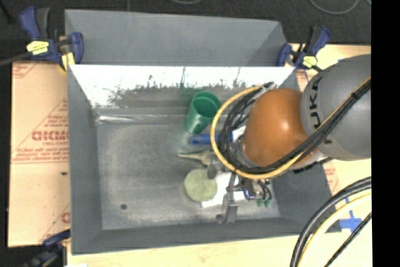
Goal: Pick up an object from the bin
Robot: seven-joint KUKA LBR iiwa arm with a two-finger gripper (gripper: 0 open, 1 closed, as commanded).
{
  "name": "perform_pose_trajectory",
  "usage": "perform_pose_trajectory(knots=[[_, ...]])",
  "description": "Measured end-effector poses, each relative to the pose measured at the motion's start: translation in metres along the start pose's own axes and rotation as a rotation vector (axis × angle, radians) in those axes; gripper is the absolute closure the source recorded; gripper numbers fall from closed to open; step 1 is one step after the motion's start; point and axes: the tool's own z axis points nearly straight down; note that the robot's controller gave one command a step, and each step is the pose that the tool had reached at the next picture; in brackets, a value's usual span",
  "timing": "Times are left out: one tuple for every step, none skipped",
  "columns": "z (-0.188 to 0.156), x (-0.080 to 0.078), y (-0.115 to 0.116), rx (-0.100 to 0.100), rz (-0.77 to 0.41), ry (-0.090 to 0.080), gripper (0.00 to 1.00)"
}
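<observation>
My gripper (228, 204) reaches down near the bin's front wall, right of the middle, below the orange wrist cover. Just left of it a pale green round disc (199, 186) lies flat on the floor. A small white flat piece (213, 202) sits against the disc's lower right, touching or right beside the gripper. An olive, thin, elongated thing (199, 157) lies just behind the disc. To the gripper's right a small thing with green and blue parts (260, 194) is partly hidden by the wrist.
A green cup (202, 112) lies on its side near the back wall, with a blue piece (200, 140) in front of it. The arm, its orange cover and looping cables hide the bin's right part. The bin's left half shows bare floor.
</observation>
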Motion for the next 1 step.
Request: perform_pose_trajectory(knots=[[-0.0041,-0.0020,0.0001,0.000,0.000,-0.008,0.00]])
